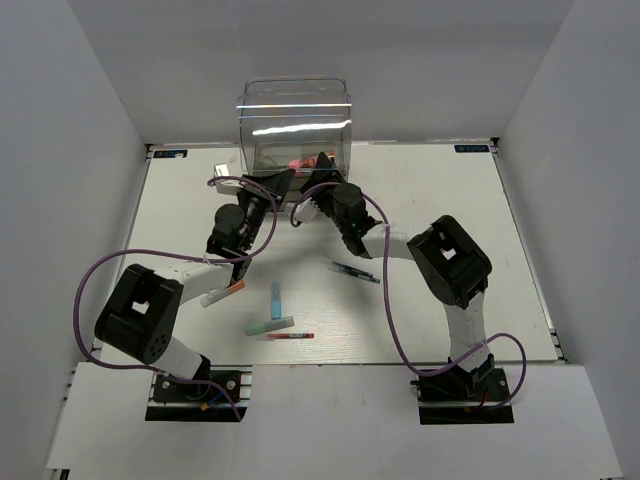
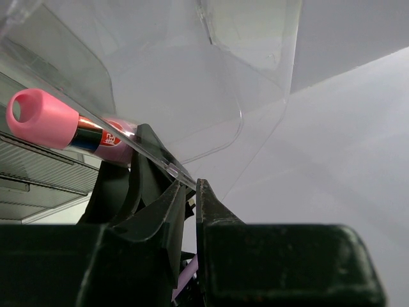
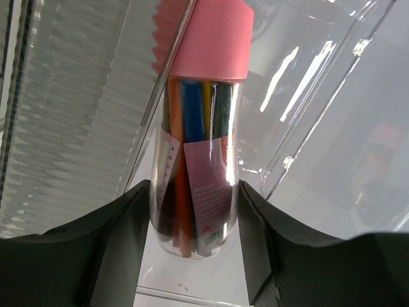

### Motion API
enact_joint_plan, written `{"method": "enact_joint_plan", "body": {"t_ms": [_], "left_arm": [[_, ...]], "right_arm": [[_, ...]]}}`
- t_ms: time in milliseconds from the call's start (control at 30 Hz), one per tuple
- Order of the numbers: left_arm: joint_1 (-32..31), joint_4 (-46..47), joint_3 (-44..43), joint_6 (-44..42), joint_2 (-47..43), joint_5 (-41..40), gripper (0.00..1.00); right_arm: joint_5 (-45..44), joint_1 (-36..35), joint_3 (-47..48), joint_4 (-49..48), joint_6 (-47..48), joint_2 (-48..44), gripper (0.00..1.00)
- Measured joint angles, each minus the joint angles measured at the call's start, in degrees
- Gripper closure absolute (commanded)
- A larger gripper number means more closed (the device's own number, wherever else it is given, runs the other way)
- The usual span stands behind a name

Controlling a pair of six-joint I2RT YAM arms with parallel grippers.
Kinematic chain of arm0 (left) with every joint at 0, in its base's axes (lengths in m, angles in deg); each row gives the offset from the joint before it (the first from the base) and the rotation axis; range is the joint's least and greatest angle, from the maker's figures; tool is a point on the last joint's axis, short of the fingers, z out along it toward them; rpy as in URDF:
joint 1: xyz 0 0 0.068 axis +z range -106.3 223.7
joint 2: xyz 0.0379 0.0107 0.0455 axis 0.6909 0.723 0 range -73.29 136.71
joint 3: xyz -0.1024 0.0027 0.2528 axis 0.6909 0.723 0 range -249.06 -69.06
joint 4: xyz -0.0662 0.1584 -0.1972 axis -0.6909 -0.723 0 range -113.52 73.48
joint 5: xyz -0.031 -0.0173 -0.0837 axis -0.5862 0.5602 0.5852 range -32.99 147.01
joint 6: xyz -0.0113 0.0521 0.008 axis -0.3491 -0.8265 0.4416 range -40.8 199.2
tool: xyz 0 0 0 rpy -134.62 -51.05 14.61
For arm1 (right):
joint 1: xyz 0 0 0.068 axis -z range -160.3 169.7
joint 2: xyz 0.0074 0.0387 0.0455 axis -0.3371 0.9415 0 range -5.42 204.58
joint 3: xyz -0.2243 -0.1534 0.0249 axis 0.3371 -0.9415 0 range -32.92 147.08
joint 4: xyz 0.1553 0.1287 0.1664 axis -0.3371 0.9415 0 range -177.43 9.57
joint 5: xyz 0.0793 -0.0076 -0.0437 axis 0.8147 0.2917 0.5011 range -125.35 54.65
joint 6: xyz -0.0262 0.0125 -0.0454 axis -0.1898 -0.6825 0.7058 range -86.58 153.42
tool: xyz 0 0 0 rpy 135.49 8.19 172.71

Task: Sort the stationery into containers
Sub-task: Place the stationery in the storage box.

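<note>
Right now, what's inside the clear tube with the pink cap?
Thin colored pens, orange, blue and dark ones, packed inside the clear tube in the right gripper. A pink label hides the lower part of some.

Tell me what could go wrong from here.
The left gripper pinches only the thin edge of the clear panel of the box; it may slip and swing onto the pink-capped tube. Both grippers crowd the box front, so the right gripper, holding that tube, could bump the left.
</note>
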Motion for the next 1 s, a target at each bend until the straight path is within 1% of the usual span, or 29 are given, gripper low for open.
{"method": "enact_joint_plan", "body": {"t_ms": [167,333,367,400,433,467,600,700,800,1000], "left_arm": [[0.0,0.0,0.0,0.0,0.0,0.0,1.0],[0.0,0.0,0.0,0.0,0.0,0.0,1.0],[0.0,0.0,0.0,0.0,0.0,0.0,1.0],[0.0,0.0,0.0,0.0,0.0,0.0,1.0],[0.0,0.0,0.0,0.0,0.0,0.0,1.0],[0.0,0.0,0.0,0.0,0.0,0.0,1.0],[0.0,0.0,0.0,0.0,-0.6,0.0,1.0],[0.0,0.0,0.0,0.0,-0.9,0.0,1.0],[0.0,0.0,0.0,0.0,-0.9,0.0,1.0],[0.0,0.0,0.0,0.0,-0.9,0.0,1.0]], "right_arm": [[-1.2,0.0,0.7,2.2,0.2,-0.3,1.0],[-2.4,0.0,1.7,6.5,0.2,-1.2,1.0],[-2.8,0.0,2.3,7.7,0.3,-1.2,0.97],[-3.2,-0.1,3.2,9.3,0.3,-1.2,0.9],[-3.7,-0.1,4.0,10.7,0.2,-1.2,0.86],[-4.1,-0.1,4.6,12.1,0.2,-1.2,0.69],[-5.9,-0.1,6.6,16.3,0.2,-1.2,0.35],[-6.4,-0.1,7.2,16.5,0.3,-1.3,0.27],[-6.5,-0.1,7.1,16.5,0.3,-1.8,0.16],[-5.1,-0.2,5.1,16.2,0.4,-3.4,0.16]]}}
